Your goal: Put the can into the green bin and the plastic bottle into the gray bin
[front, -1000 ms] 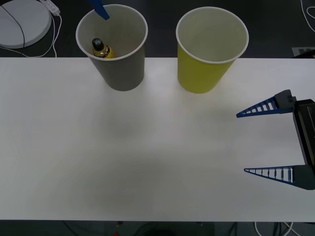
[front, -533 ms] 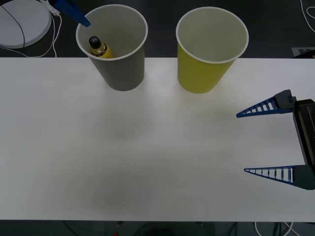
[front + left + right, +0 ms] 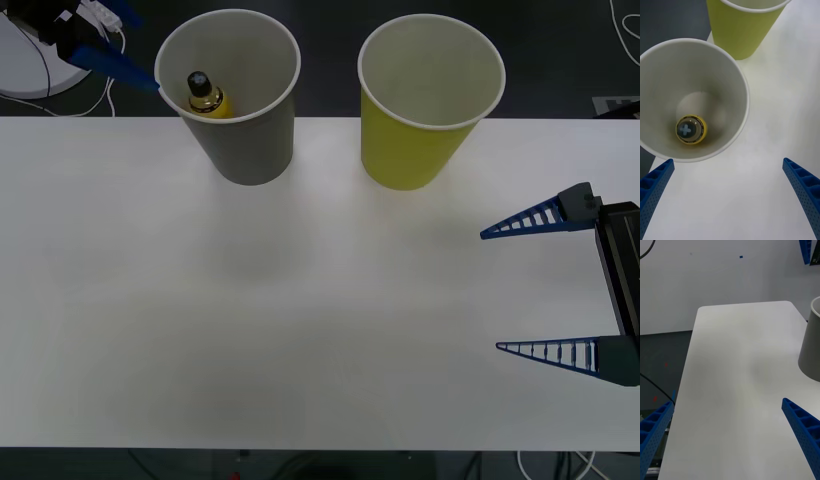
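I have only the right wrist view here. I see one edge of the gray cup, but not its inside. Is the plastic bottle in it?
Observer: Yes. The plastic bottle stands upright on the floor of the gray bin, black cap up.
Operator: Where is the left gripper?
Observer: The left gripper is open and holds nothing. It is beside the gray bin, on the side away from the green bin.
Operator: How does my gripper stand to the green bin?
Observer: The right gripper, open, is over the table, to the right of the green bin, nearer the robot and well apart from it.
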Robot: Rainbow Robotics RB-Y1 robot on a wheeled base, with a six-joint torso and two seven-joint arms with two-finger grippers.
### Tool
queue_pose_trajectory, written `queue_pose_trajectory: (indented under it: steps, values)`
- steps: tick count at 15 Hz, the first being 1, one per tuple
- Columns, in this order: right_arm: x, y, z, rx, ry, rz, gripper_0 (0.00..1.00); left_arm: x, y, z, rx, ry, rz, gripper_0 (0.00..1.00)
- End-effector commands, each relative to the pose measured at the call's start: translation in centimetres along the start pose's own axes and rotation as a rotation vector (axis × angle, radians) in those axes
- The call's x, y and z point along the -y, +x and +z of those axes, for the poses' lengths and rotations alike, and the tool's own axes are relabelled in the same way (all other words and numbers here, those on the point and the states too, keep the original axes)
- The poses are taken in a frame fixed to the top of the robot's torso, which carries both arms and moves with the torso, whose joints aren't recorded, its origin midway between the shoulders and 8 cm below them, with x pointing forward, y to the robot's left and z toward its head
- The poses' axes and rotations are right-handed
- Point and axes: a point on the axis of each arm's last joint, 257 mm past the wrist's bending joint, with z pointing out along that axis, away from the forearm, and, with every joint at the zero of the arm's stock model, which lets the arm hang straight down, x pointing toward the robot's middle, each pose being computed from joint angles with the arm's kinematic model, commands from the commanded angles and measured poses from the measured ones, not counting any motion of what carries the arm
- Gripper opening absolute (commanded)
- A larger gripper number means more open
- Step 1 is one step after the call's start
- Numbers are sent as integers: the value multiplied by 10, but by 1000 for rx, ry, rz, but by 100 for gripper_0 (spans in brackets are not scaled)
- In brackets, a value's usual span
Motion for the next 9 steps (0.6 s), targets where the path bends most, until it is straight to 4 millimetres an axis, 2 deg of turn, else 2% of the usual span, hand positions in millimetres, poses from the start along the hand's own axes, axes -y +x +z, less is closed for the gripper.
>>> queue_pose_trajectory:
  steps: [1, 5, 9]
  values:
    - [0, 0, 0, 0, 0, 0, 100, 16, 14, -4, 24, 37, 10, 100]
    - [0, 0, 0, 0, 0, 0, 100, 30, 34, -5, 75, 78, 23, 100]
    - [0, 0, 0, 0, 0, 0, 100, 44, 46, 8, 140, 104, 25, 100]
